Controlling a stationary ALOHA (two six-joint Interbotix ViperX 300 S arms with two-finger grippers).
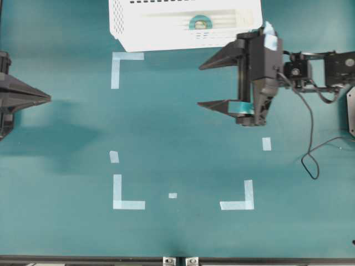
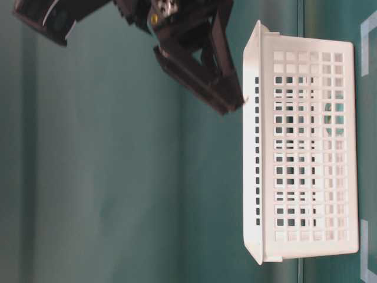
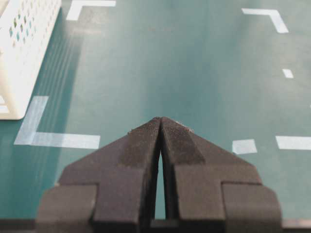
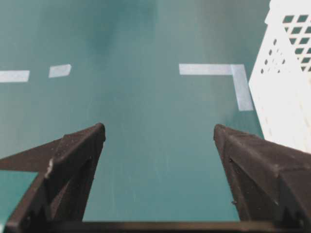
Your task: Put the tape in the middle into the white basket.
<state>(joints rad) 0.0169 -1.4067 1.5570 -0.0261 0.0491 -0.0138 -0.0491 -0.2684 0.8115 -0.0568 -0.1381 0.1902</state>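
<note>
Tape [image 1: 199, 22] already inside the white basket [image 1: 127, 25], right gripper [image 1: 199, 85] wide open and empty beside it.
Risk now looks small: the upper finger sits close to the basket wall, so a careless pull-away could nudge the basket; left gripper [image 1: 49, 98] is closed, empty, well apart.

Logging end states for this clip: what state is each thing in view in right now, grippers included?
tape: lying flat inside the basket, not held.
white basket: upright on the table's far edge, holding the tape.
right gripper: open, empty, beside the basket.
left gripper: shut, empty, apart from the basket.
</note>
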